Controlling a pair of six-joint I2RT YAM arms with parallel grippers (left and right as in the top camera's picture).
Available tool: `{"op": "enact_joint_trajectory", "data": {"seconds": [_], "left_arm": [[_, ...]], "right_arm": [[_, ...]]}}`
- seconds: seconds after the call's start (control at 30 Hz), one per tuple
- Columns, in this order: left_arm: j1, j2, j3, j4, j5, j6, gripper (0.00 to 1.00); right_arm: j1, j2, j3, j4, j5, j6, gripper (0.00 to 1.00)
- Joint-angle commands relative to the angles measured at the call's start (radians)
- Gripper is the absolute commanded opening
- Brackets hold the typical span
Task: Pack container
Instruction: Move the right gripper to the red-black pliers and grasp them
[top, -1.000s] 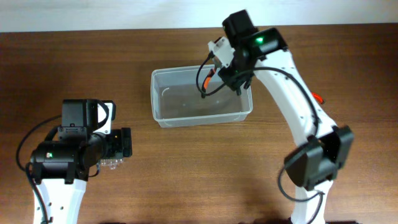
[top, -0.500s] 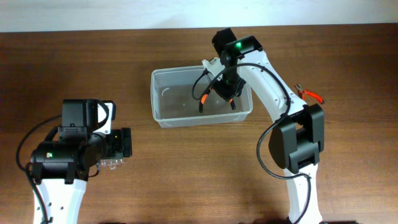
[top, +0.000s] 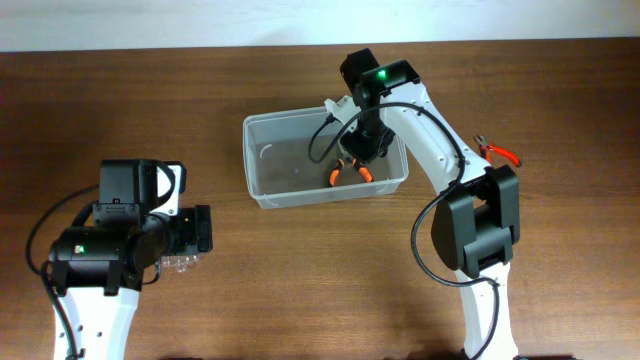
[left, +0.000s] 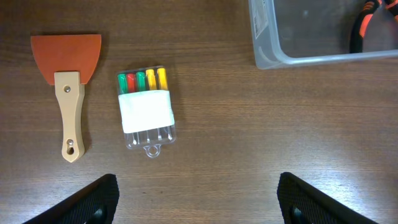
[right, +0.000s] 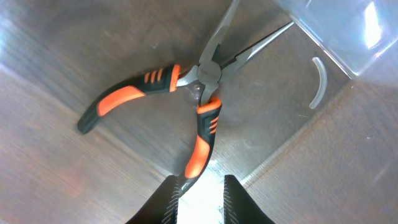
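The container (top: 262, 160), a translucent clear plastic bin, stands at the table's middle back. Orange-and-black pliers (top: 350, 171) lie on its floor with handles spread; they also show in the right wrist view (right: 202, 74). My right gripper (top: 366, 140) hangs inside the container just above them. Its fingers (right: 200, 198) are a little apart, and one handle's tip lies between them against the left finger. My left gripper (left: 196, 199) is open and empty above bare table at the front left. The container's corner (left: 264, 43) shows in the left wrist view.
A scraper (left: 67, 81) with an orange blade and wooden handle and a clear case of coloured bits (left: 146, 106) lie on the table under my left arm. A second pair of orange-handled pliers (top: 498, 152) lies right of the container.
My right gripper carried the pliers down into the container, and they went from hanging in its grip to lying on the floor. The left arm has not moved.
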Motion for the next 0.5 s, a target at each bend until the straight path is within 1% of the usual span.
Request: {"op": "enact_joint_trajectory", "data": {"seconds": [0.0, 0.07, 0.13, 0.17, 0.2, 0.23, 0.27, 0.33, 0.4, 0.47], "left_arm": [[-0.005, -0.005, -0.004, 0.001, -0.008, 0.010, 0.84], [-0.005, -0.005, -0.004, 0.001, -0.019, 0.010, 0.84], [-0.005, -0.005, -0.004, 0.002, -0.033, 0.010, 0.84], [-0.005, -0.005, -0.004, 0.003, -0.041, 0.010, 0.84], [-0.005, -0.005, -0.004, 0.003, -0.045, 0.013, 0.85], [-0.005, -0.005, -0.004, 0.003, -0.045, 0.017, 0.87], [-0.005, -0.005, -0.004, 0.003, -0.045, 0.017, 0.87], [-0.005, -0.005, -0.004, 0.004, -0.045, 0.017, 0.87], [-0.005, -0.005, -0.004, 0.012, -0.045, 0.017, 0.87], [-0.005, -0.005, -0.004, 0.021, -0.044, 0.017, 0.87]], "right_arm": [[-0.008, -0.005, 0.060, -0.032, 0.014, 0.002, 0.25], [-0.018, -0.026, 0.126, -0.072, 0.021, 0.002, 0.29], [-0.042, -0.062, 0.217, -0.121, 0.024, 0.003, 0.36], [-0.055, -0.081, 0.257, -0.141, 0.024, 0.003, 0.45], [-0.074, -0.106, 0.306, -0.163, 0.026, 0.013, 0.71], [-0.098, -0.135, 0.349, -0.178, 0.029, 0.033, 0.91], [-0.128, -0.168, 0.387, -0.193, 0.030, 0.056, 0.99], [-0.197, -0.235, 0.435, -0.213, 0.032, 0.107, 0.99], [-0.291, -0.305, 0.447, -0.236, 0.041, 0.184, 0.99], [-0.380, -0.347, 0.447, -0.287, 0.051, 0.223, 0.99]]}}
